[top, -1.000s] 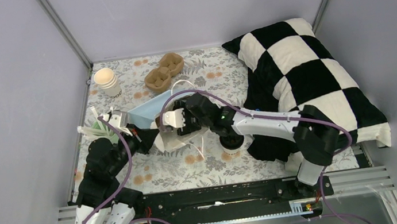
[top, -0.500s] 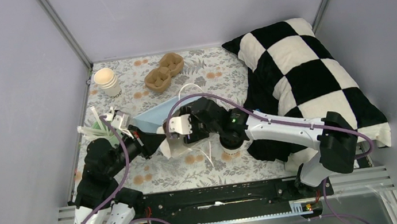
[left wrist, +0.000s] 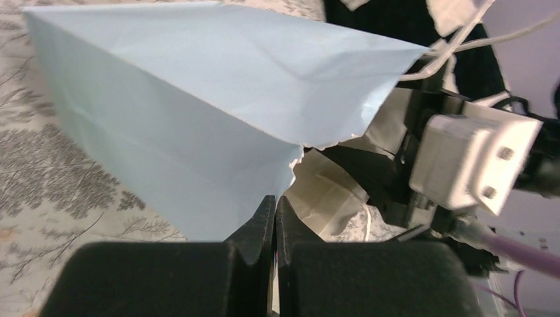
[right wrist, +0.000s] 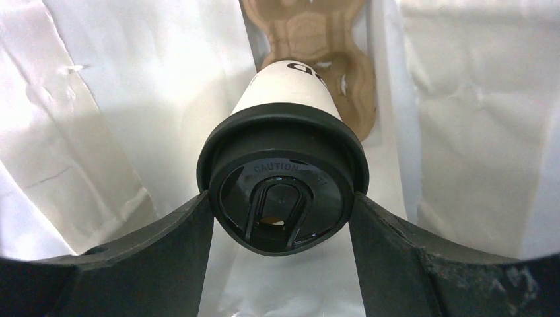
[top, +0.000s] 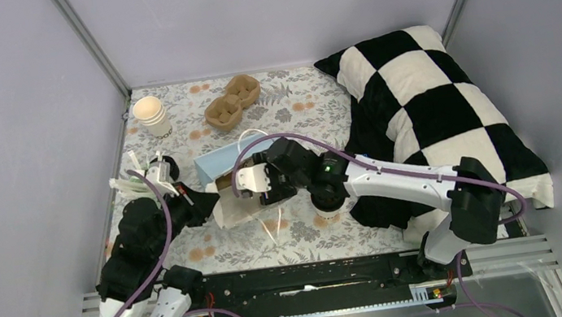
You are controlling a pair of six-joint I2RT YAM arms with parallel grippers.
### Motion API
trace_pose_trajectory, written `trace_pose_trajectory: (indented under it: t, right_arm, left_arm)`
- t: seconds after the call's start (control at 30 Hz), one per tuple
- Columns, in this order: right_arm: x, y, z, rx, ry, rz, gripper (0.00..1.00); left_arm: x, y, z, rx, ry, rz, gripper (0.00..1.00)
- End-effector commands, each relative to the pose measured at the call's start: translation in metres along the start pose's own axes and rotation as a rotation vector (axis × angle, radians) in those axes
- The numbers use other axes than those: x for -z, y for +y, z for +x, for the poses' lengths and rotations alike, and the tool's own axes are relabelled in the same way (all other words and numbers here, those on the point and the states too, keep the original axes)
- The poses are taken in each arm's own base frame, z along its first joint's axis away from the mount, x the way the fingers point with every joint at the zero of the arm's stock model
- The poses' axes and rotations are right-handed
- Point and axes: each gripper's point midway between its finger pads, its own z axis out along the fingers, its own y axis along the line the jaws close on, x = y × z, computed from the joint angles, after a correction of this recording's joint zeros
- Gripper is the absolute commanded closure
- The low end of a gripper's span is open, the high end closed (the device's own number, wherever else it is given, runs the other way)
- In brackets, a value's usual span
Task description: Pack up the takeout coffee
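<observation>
Right pincer (right wrist: 280, 201) of mine grips a black-lidded coffee cup (right wrist: 294, 92) by its top, inside the blue bag (left wrist: 198, 119). My left pincer (left wrist: 274, 214) is pinched tight on the bag's rim.

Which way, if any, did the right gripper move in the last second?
Yes. The right gripper, clamping a lidded cup, shifted slightly toward the near edge, away from the far cardboard carrier.

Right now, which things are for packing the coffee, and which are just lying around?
For the job: blue bag, pinched by the left pincer; lidded cup held in the right pincer; second lidded cup by the pillow.
Lying about: checkered pillow; cream cup stack; cardboard tray on the table; green cup with sticks.
</observation>
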Motion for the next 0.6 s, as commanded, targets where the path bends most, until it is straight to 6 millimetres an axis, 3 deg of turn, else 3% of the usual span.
trace_pose_trajectory:
  t: [0.0,0.17,0.23,0.47,0.57]
  right_arm:
    - [-0.007,-0.016,-0.03,0.012,-0.072,0.01,0.65]
    - [-0.018,-0.025,-0.039,0.013,-0.082,0.032,0.65]
    - [-0.023,-0.026,-0.038,0.018,-0.069,0.033,0.65]
    - [-0.029,-0.033,-0.041,-0.003,-0.053,0.047,0.65]
    - [-0.029,-0.035,-0.039,-0.007,-0.039,0.054,0.65]
  left_arm:
    - [0.003,0.02,-0.016,0.033,-0.025,-0.167,0.96]
    - [0.01,0.038,-0.027,0.023,-0.046,-0.302,0.83]
    - [0.01,0.045,-0.029,0.03,-0.053,-0.349,0.82]
    - [-0.001,0.05,-0.032,0.026,-0.023,-0.391,0.57]
    - [-0.006,0.049,-0.035,0.004,-0.018,-0.388,0.51]
